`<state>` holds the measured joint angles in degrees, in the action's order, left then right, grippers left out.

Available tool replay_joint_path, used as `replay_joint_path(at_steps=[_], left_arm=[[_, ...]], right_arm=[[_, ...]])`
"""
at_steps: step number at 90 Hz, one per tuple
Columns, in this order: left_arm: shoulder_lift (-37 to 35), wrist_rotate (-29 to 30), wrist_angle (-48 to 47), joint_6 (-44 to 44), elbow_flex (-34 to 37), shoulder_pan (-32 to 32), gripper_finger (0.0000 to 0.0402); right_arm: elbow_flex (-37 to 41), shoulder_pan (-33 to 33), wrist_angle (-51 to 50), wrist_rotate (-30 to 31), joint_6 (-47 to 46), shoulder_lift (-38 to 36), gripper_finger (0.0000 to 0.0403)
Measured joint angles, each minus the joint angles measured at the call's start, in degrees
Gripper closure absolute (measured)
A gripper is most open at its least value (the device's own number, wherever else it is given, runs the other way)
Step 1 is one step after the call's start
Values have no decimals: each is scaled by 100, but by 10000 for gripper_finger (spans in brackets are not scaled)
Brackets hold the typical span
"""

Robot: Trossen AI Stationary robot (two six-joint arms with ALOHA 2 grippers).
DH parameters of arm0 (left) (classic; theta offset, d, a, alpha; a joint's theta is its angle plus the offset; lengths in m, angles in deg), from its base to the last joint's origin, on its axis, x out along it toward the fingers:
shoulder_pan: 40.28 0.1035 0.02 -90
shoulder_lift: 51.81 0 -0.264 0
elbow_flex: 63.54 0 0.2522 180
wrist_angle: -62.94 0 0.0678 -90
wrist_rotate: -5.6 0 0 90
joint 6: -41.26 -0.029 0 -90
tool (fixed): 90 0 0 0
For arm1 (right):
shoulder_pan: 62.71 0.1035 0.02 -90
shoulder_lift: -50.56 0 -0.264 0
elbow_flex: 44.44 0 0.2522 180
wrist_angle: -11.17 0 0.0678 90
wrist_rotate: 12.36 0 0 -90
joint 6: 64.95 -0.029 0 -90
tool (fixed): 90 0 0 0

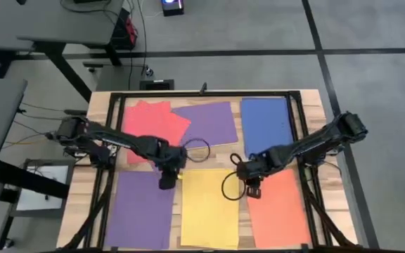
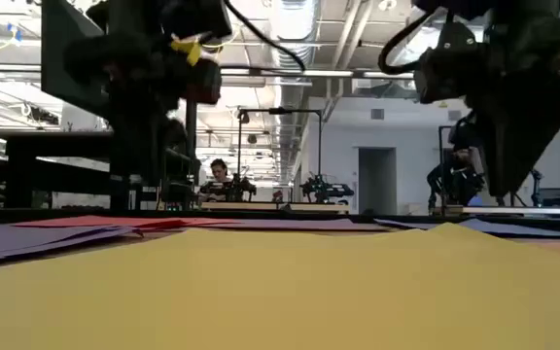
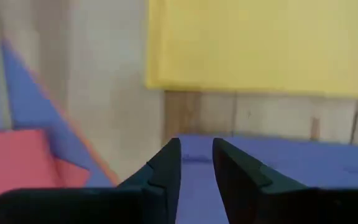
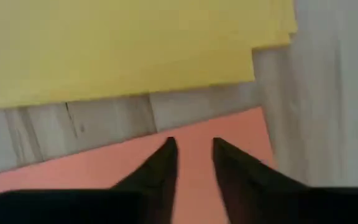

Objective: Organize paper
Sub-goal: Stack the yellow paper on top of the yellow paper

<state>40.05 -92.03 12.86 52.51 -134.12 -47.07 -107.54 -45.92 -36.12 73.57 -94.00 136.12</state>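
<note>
Coloured paper lies flat on the wooden table in two rows: red sheets [image 1: 153, 121], purple [image 1: 208, 121] and blue [image 1: 266, 119] at the far side, purple [image 1: 140, 211], yellow [image 1: 209, 207] and orange [image 1: 278, 207] at the near side. My left gripper [image 1: 166, 184] points down over the near purple sheet's far right corner [image 3: 291, 165], its fingers a narrow gap apart [image 3: 196, 146], with the yellow sheet [image 3: 260, 43] just beyond. My right gripper [image 1: 253, 191] points down over the orange sheet's far left corner [image 4: 73, 174], also with a narrow gap [image 4: 193, 144], beside the yellow sheet [image 4: 117, 43]. My left gripper stands with its fingertips [image 3: 169, 152] over the purple sheet's far edge; I cannot tell whether they touch it. My right gripper has its fingertips [image 4: 166, 152] over the orange sheet near its far edge; I cannot tell whether they touch it either.
A black frame [image 1: 297, 126] runs around the work area. Cable loops hang from both arms, one [image 1: 197, 150] over the far purple sheet and one [image 1: 229, 184] over the yellow sheet. Strips of bare wood [image 4: 104, 121] separate most of the piles. A person sits far behind the table [image 2: 220, 175].
</note>
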Motion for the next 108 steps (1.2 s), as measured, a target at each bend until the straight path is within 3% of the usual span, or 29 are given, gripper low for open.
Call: replay_joint_path(at_steps=[6,25,52,79,108], left_arm=[[235,10,122,2,-2,-140,351],[538,13,394,189,-31,-345,374],[935,-44,920,86,-34,-385,386],[1022,-92,1143,162,-39,-400,399],[1052,63,1599,222,-24,-425,398]], right_arm=[[138,-40,249,-64,39,-2,391],[300,-80,672,-77,192,0,401],[598,-120,1115,-49,368,24,403],[530,3,1367,-99,513,911,403],[378,-332,1423,-302,555,1102,403]])
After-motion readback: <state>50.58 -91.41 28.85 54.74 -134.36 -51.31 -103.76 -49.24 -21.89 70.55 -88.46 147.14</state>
